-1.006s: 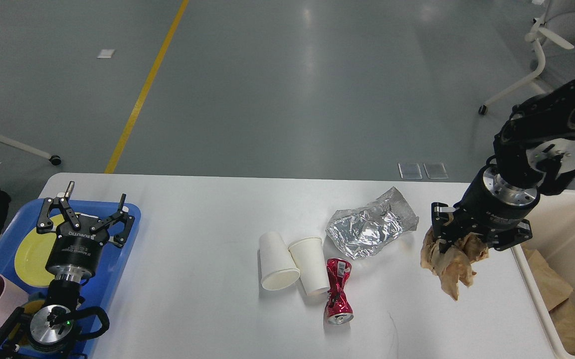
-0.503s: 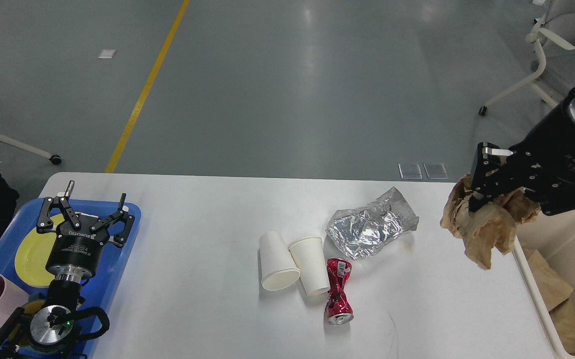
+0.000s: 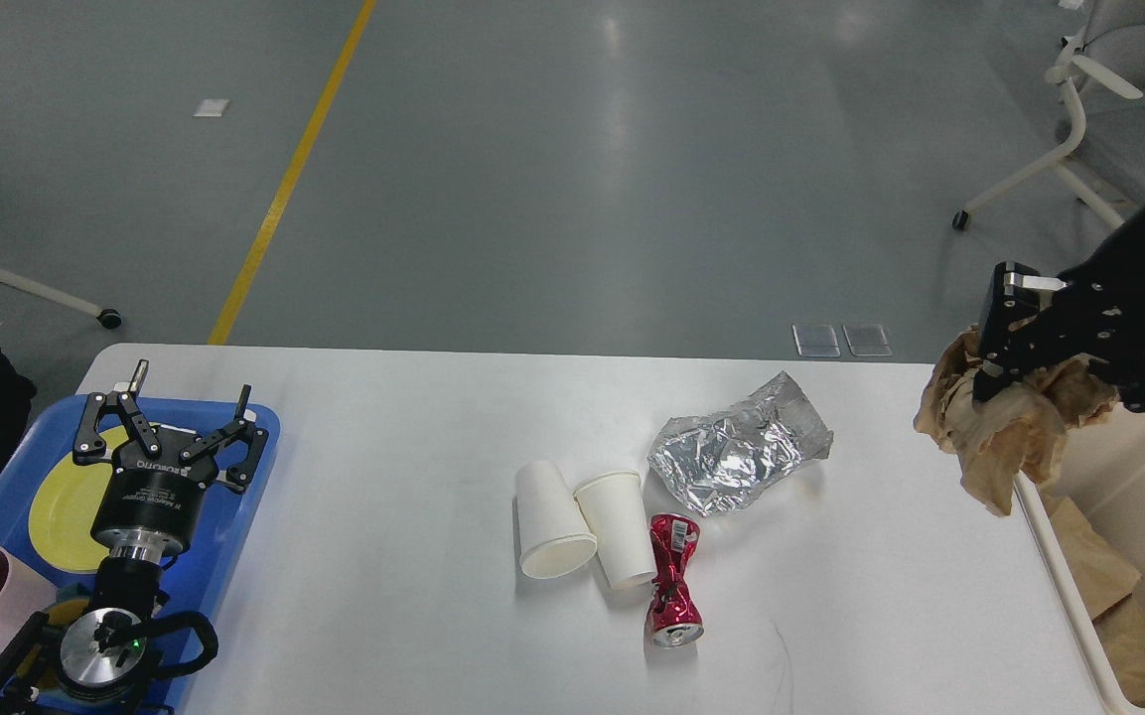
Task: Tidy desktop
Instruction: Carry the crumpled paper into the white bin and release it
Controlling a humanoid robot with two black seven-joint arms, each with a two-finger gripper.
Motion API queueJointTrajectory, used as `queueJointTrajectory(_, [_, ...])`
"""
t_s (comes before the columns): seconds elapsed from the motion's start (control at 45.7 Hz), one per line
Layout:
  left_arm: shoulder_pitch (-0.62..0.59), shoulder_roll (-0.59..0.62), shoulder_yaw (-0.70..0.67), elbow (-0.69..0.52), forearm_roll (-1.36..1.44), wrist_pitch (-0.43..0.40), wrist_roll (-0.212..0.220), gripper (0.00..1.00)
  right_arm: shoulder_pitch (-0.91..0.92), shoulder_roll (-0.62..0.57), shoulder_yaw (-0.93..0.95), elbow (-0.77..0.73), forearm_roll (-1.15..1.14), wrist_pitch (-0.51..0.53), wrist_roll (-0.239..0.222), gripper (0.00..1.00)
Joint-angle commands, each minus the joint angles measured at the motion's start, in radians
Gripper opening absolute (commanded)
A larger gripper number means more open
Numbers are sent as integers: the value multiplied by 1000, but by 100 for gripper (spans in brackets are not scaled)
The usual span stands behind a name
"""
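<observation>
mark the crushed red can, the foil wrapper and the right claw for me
crushed red can [image 3: 672,593]: head view, on its pinched middle.
foil wrapper [image 3: 739,456]: head view, on the centre of the crumpled sheet.
right claw [image 3: 991,382]: head view, midway between its fingertips, where they grip the brown paper [image 3: 999,447].

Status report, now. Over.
Right gripper shut on crumpled brown paper, at the cream bin rim. Left gripper open, empty. Desktop: two cups, can, foil left.
</observation>
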Motion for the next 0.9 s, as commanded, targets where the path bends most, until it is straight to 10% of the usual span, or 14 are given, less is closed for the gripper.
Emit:
queueJointTrajectory(0.0, [0, 0, 1, 0, 0, 0, 0, 96, -8, -3, -18, -10, -1, -5, 0, 0])
queueJointTrajectory(0.525, [0, 0, 1, 0, 0, 0, 0, 96, -216, -256, -43, -239, -93, -84, -13, 0])
queueJointTrajectory(0.875, [0, 0, 1, 0, 0, 0, 0, 96, -647, -408, 97, -495, -95, -382, -11, 0])
